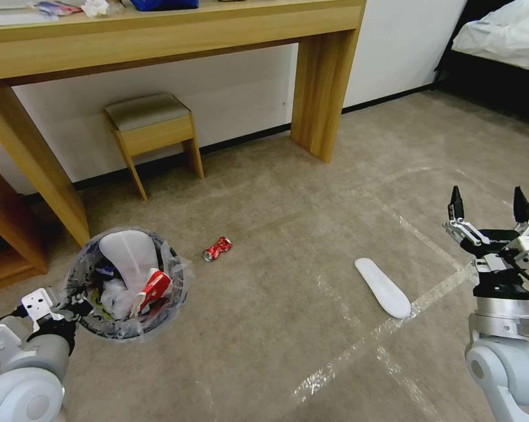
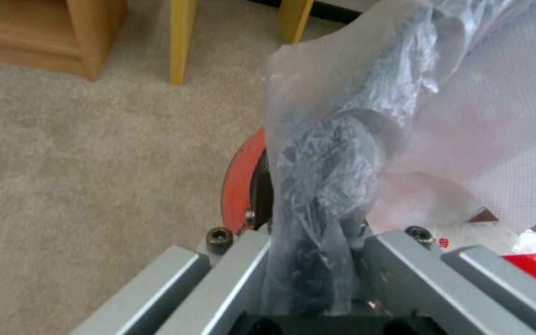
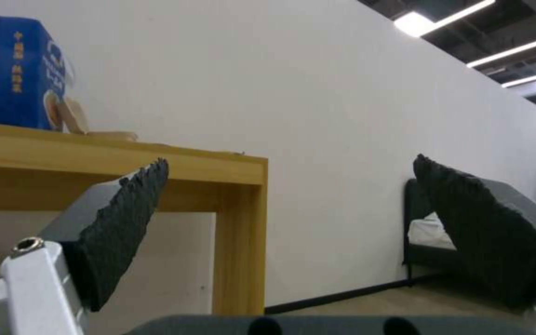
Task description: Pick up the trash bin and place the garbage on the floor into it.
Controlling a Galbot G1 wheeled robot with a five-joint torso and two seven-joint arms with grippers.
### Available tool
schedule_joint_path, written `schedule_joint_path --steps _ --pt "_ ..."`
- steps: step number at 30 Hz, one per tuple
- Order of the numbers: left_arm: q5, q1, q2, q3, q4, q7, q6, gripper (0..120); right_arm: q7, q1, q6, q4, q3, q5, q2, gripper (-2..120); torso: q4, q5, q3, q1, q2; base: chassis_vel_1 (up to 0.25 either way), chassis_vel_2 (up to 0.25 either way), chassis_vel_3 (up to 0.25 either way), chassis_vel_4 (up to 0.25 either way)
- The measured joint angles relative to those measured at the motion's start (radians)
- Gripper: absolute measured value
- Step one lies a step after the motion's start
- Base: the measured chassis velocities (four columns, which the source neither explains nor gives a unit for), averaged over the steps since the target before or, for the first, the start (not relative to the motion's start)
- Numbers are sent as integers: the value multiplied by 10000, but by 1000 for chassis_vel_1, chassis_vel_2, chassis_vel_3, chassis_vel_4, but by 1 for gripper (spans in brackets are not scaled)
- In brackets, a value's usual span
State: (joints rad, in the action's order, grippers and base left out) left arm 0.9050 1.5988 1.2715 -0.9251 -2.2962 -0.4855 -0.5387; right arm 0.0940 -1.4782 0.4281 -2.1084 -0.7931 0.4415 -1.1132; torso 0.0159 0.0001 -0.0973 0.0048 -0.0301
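Left end effector [image 1: 71,305]: pinches the lined rim of the dark trash bin [image 1: 126,284], held above the carpet at the robot's left.
Right end effector [image 1: 488,212]: spread wide, empty, raised at the right.
Bin contents: one white insole, red-white scraps.
Garbage left: crushed red can [image 1: 217,248] mid-floor; second white insole [image 1: 383,287] on the tape lines.
Advice: probably keep the bin level; close squarely across the insole's narrow width.
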Motion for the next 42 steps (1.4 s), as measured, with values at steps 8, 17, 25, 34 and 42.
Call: schedule_joint_path --steps 8,17,25,34,42 --pt "-8 31 48 10 -37 -3 -4 0 2 1 48 25 -10 -4 16 100 1 0 0 0 0 -92 79 90 -80" --pt "-14 82 42 6 -84 -3 -4 0 6 -14 98 24 -81 -43 26 100 0 0 1 0 0 -70 85 71 -70" --pt "16 103 27 -4 -70 5 -4 0 -11 -15 197 142 4 -377 -99 100 1 0 0 1 0 -72 69 65 -77" --pt "366 51 26 69 -36 -143 -251 0 -189 -41 219 279 -45 -420 138 100 1 -1 2 0 0 0 0 0 0" --pt "644 7 -38 -12 -58 -256 -368 0 -170 121 -47 366 117 -620 379 100 1 0 3 0 0 0 0 0 0"
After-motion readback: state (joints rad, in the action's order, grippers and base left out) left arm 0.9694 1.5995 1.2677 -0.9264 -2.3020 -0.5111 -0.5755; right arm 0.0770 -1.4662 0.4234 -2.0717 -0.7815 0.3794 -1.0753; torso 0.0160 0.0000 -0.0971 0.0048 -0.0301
